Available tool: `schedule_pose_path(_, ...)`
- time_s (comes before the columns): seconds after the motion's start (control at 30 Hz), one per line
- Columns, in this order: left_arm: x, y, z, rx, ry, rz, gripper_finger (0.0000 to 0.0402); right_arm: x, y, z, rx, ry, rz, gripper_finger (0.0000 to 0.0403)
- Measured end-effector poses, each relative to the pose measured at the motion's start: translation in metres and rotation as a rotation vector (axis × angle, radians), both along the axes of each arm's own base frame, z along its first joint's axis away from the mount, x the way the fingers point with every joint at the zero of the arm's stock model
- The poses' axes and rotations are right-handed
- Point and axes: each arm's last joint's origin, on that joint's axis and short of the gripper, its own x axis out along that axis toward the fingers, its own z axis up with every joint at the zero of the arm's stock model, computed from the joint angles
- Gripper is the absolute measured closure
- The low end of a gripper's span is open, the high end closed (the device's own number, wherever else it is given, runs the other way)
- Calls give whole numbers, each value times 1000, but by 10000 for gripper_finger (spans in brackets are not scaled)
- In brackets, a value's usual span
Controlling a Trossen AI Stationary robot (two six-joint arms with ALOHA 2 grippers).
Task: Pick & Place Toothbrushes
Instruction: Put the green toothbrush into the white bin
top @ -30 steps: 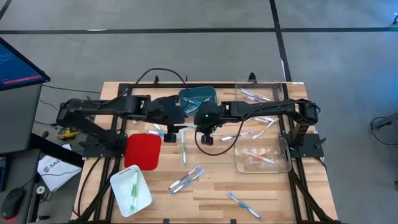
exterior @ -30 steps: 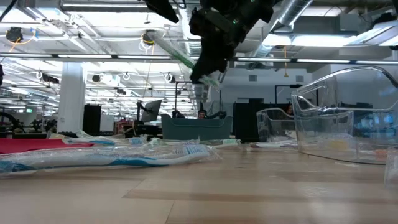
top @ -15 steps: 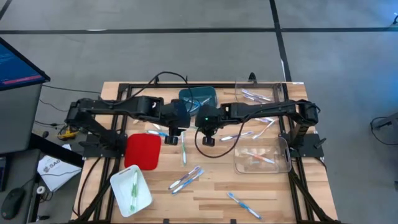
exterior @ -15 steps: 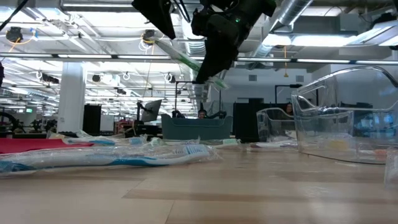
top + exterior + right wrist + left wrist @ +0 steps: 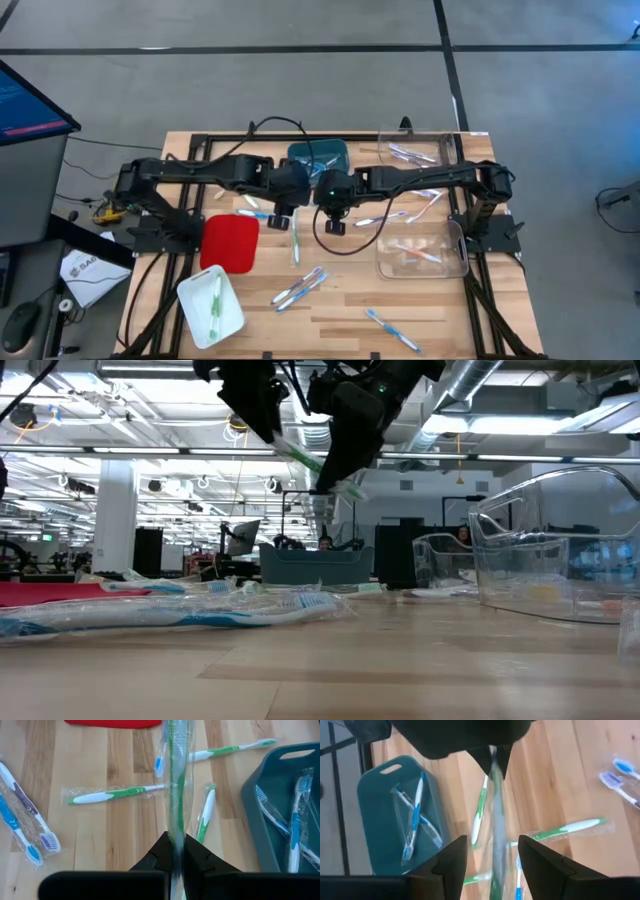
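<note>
My right gripper (image 5: 335, 222) hangs above the table's middle, shut on a green toothbrush (image 5: 175, 780) in a clear wrapper. My left gripper (image 5: 492, 865) is open close beside it. Its two fingers stand on either side of the brush's free part (image 5: 290, 452); I cannot tell whether they touch it. More toothbrushes lie flat on the wood: green ones (image 5: 112, 794), blue and purple ones (image 5: 300, 288), a blue one (image 5: 392, 330). Blue ones lie in a teal tray (image 5: 318, 160). My right gripper pinches the wrapped green toothbrush near one end (image 5: 175, 840) between its two shut fingers. The fingers slant downward. A short white tip (image 5: 350, 490) sticks out below them. The long part rises aslant toward my left gripper, clear of the table.
A red tray (image 5: 229, 242) lies left of the middle, and a white tray (image 5: 210, 305) with a green brush sits at the near left. Clear containers (image 5: 420, 250) (image 5: 415, 148) stand on the right. Black cables loop over the table's middle.
My left gripper has come down and toward the table's right, up to the right gripper, tipping further downward. Its open fingers now stand around the held toothbrush's free part. The right gripper and the brush have stayed in place.
</note>
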Motion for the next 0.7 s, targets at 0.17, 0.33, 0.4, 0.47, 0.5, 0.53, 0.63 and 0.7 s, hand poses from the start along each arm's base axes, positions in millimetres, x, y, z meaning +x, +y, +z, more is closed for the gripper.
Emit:
schedule_pose_path(0.17, 1, 1, -2, 16, 8, 4, 238, -1, 0, 0, 0, 8, 0, 393)
schedule_pose_path(0.33, 1, 1, -2, 16, 11, 7, 290, -1, -1, -1, -18, 13, -12, 393)
schedule_pose_path(0.4, 1, 1, -2, 17, 11, 7, 316, -1, -1, -1, -17, 14, -15, 393)
schedule_pose_path(0.47, 1, 1, -2, 24, 15, 0, 344, -1, -1, -1, -17, 13, -16, 393)
schedule_pose_path(0.5, 0, 1, -2, 25, 18, -5, 359, -1, -1, -1, -18, 13, -16, 393)
schedule_pose_path(0.53, 0, 1, -2, 22, 24, -9, 373, -1, -1, -1, -21, 11, -16, 393)
schedule_pose_path(0.63, -1, 1, -3, 22, 34, -8, 383, -1, -1, 0, -21, 10, -14, 391)
schedule_pose_path(0.7, -1, 1, -3, 22, 36, -9, 379, -1, -1, 0, -21, 9, -14, 391)
